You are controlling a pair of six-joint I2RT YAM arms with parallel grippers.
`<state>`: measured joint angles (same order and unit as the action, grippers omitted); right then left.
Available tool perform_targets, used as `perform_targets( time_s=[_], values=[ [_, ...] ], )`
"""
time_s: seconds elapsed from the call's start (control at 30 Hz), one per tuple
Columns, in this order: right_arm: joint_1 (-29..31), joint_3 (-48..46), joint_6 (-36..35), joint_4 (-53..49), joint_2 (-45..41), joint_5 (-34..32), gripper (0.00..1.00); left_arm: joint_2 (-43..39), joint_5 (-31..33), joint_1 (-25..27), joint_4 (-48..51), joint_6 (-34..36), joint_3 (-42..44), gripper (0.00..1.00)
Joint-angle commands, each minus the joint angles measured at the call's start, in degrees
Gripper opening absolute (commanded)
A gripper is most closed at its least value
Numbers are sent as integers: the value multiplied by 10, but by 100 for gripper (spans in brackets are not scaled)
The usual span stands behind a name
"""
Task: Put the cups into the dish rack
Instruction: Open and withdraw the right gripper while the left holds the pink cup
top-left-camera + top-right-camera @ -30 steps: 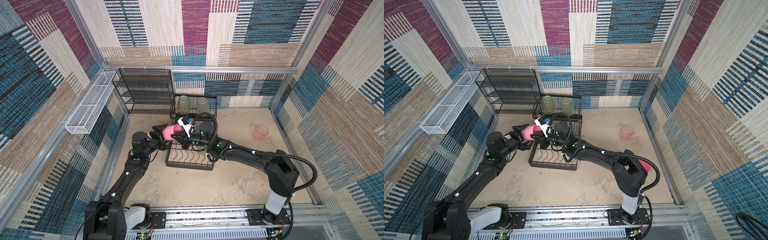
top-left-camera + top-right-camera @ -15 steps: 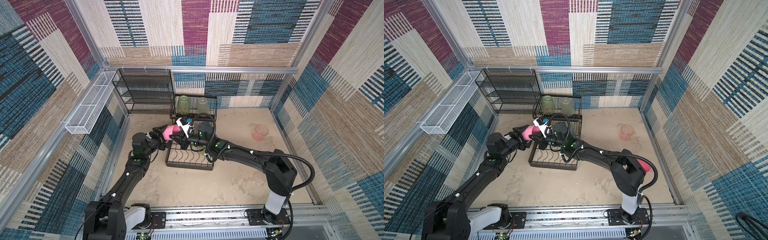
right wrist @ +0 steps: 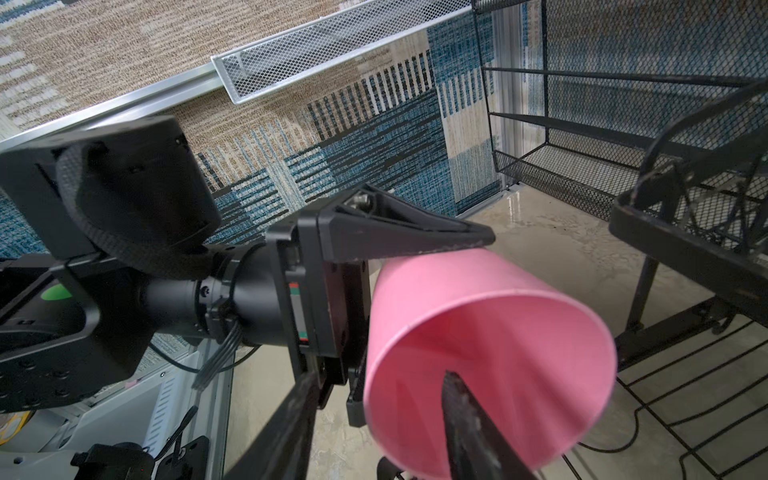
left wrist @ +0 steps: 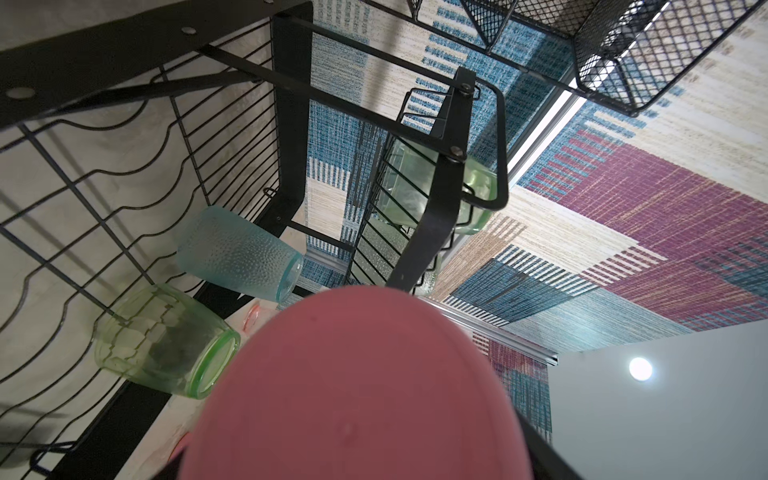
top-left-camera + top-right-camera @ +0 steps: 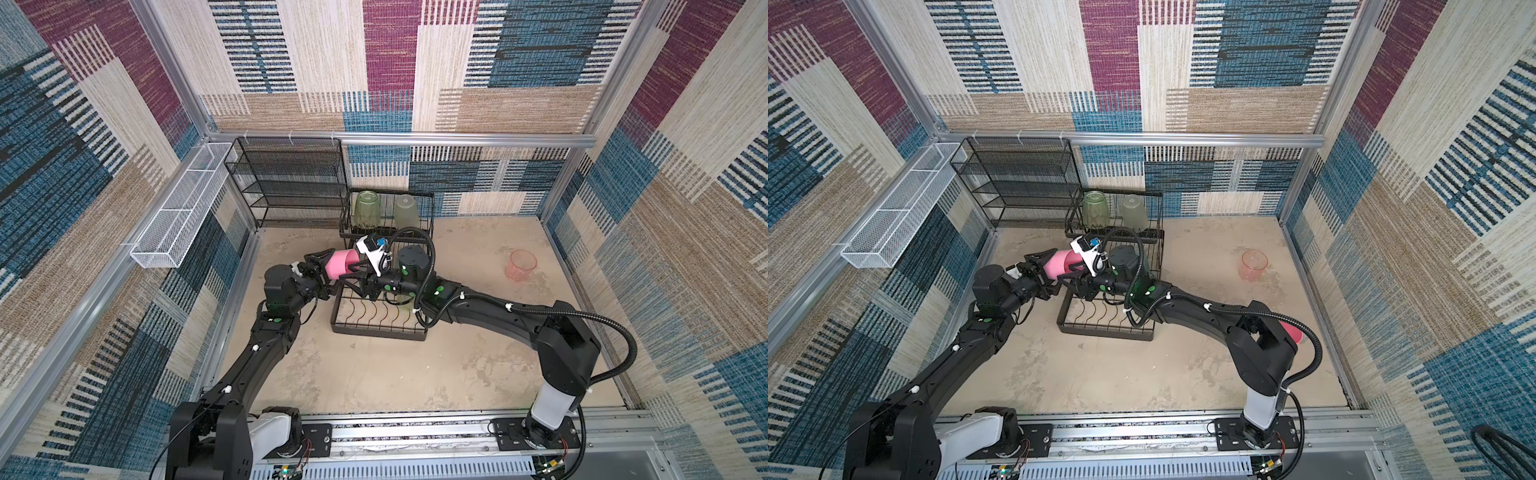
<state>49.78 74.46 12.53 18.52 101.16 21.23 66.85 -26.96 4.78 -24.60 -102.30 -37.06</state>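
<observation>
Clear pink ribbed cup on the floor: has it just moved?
No. The clear pink ribbed cup sits just as far from the black wire dish rack as before.

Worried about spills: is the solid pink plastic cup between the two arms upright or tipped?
Tipped sideways. The opaque pink plastic cup hangs roughly level in mid-air; the right wrist view looks into its open, empty mouth.

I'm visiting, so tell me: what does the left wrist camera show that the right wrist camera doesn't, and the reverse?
Only the left wrist view: a frosted teal cup and a patterned green cup in the low tray of the dish rack, plus a green cup on its raised shelf. Only the right wrist view: the left claw gripping the opaque pink cup, that cup's open mouth, and the white mesh basket. Both: the opaque pink cup, the dish rack and the black mesh shelf unit.
</observation>
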Motion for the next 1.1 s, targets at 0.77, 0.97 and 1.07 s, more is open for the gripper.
perform_targets(
  time_s=[0.77,0.97,1.07],
  values=[
    [-67,-79,60,-212,-171,-188,57,-35,239,127,193,517,-73,65],
    [-118,-121,68,-218,-219,-199,58,-25,355,210,194,629,-60,65],
    [-138,-138,67,-213,-236,-199,58,-2,395,247,176,678,-56,65]
  ],
)
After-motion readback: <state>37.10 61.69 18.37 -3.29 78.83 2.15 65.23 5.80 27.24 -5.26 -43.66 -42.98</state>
